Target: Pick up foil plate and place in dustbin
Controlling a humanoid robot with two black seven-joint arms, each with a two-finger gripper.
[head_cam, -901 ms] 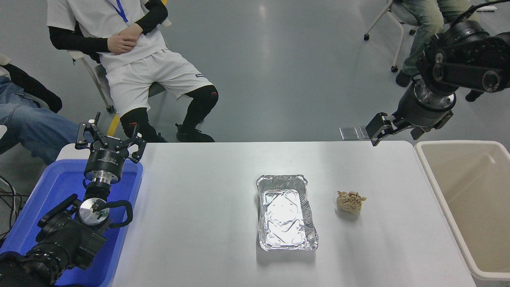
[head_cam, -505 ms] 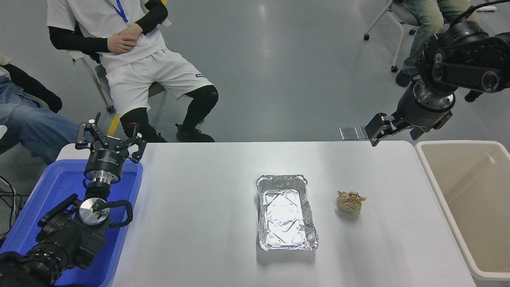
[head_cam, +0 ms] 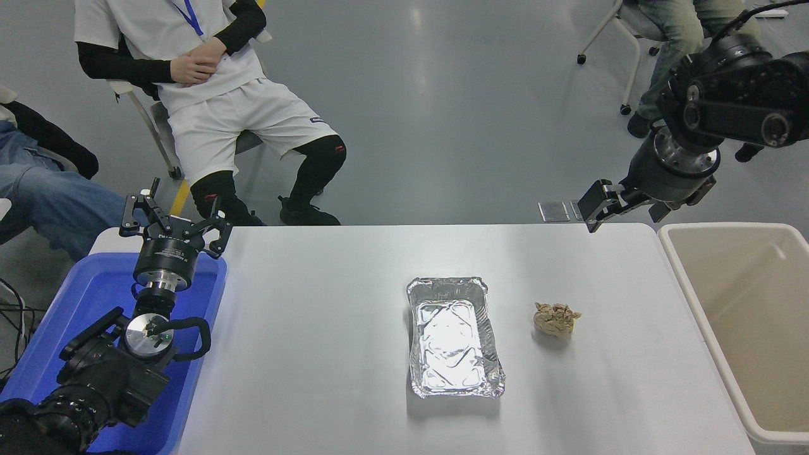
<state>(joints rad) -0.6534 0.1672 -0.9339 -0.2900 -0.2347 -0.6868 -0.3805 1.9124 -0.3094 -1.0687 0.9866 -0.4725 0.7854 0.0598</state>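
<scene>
The foil plate (head_cam: 454, 338), a shiny silver tray, lies flat and upright on the white table (head_cam: 316, 316), a little right of its middle. The dustbin (head_cam: 758, 303), a large beige bin, stands against the table's right edge; nothing shows inside it. My right gripper (head_cam: 627, 208) hangs open and empty in the air above the table's far right corner, well beyond the plate and left of the bin's far end. My left gripper (head_cam: 174, 218) is parked open at the left.
A small tan lumpy wad (head_cam: 555, 319) lies right of the plate, between it and the bin. A blue tub (head_cam: 95, 297) stands at the table's left under my left arm. People sit beyond the table at the top left and top right.
My right arm has barely moved. The plate, the wad and my left arm have not moved.
</scene>
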